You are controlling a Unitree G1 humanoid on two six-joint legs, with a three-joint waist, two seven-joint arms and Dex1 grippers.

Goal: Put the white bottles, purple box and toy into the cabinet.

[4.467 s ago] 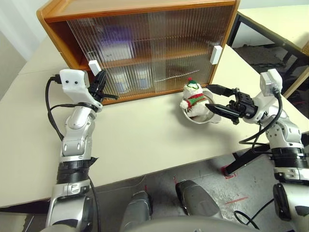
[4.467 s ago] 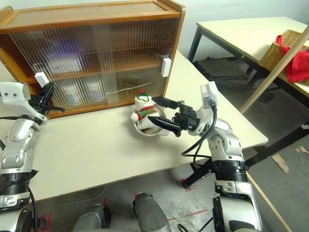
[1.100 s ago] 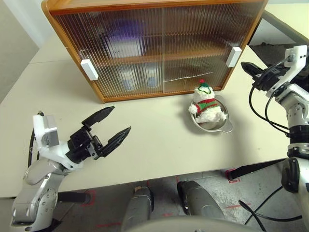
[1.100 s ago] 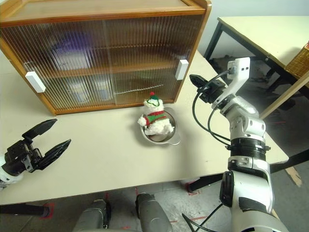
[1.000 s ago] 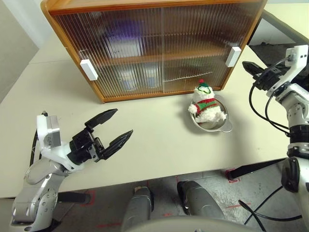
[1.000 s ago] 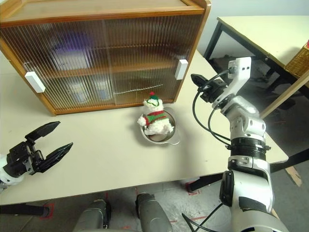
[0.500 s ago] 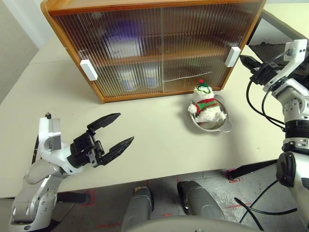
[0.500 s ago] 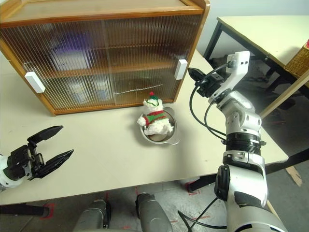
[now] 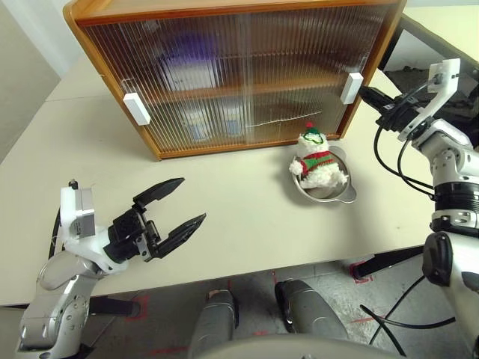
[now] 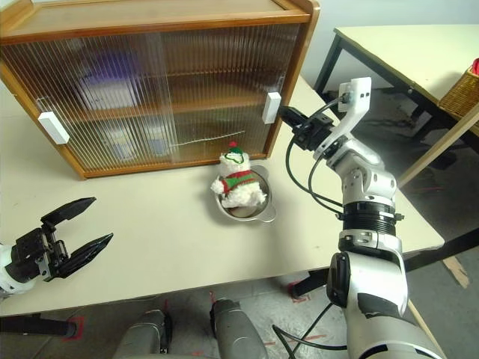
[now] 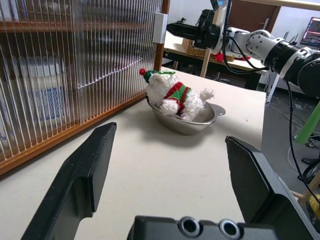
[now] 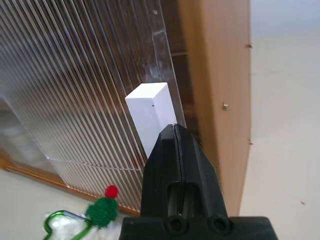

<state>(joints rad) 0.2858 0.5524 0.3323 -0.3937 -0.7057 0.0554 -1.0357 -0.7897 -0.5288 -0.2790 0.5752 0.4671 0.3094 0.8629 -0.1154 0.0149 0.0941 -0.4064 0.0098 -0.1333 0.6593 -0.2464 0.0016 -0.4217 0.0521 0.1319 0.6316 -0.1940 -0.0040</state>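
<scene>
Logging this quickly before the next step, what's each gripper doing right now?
Left gripper: open, holding nothing, above the table.
Right gripper: shut, empty, tips at the cabinet door's white handle.

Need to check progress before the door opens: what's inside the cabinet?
Through the cabinet's ribbed doors: a blurred purple shape on the upper shelf, two pale blue-and-white shapes below. Ribbing hides all detail.
</scene>
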